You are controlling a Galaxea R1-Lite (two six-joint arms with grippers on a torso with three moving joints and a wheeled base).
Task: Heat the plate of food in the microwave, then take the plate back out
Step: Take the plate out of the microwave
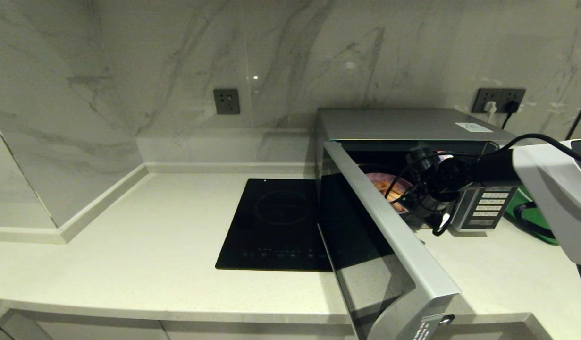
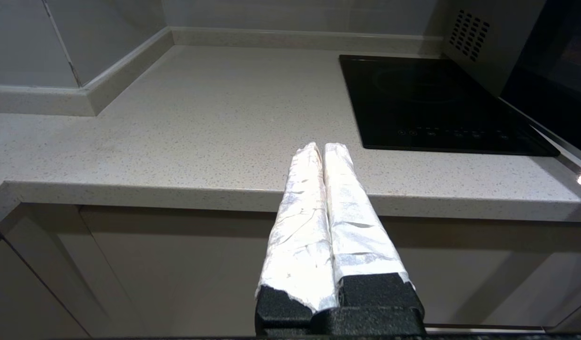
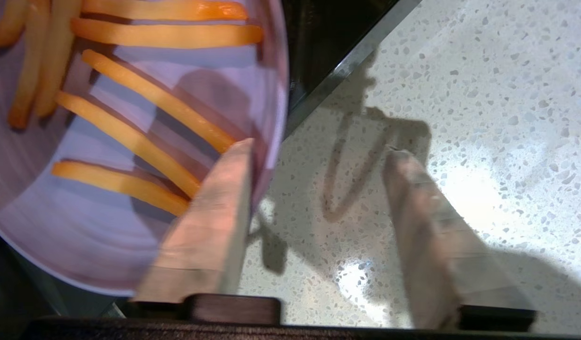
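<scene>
The silver-grey microwave (image 1: 403,123) stands at the back right with its dark glass door (image 1: 389,245) swung wide open toward me. Inside, near the front of the cavity, sits the pale lilac plate of food (image 1: 382,182) with orange sticks (image 3: 158,99) on it. My right gripper (image 3: 319,146) is open at the cavity mouth. One finger (image 3: 214,217) lies over the plate (image 3: 82,226) just inside its rim; the other hangs over the speckled counter (image 3: 460,94), apart from the plate. My left gripper (image 2: 321,147) is shut and empty, parked in front of the counter.
A flat black induction hob (image 1: 276,226) lies on the counter left of the open door. The microwave's button panel (image 1: 491,205) is behind my right arm, and a green tray (image 1: 535,217) lies beyond it. Marble walls close the back and left.
</scene>
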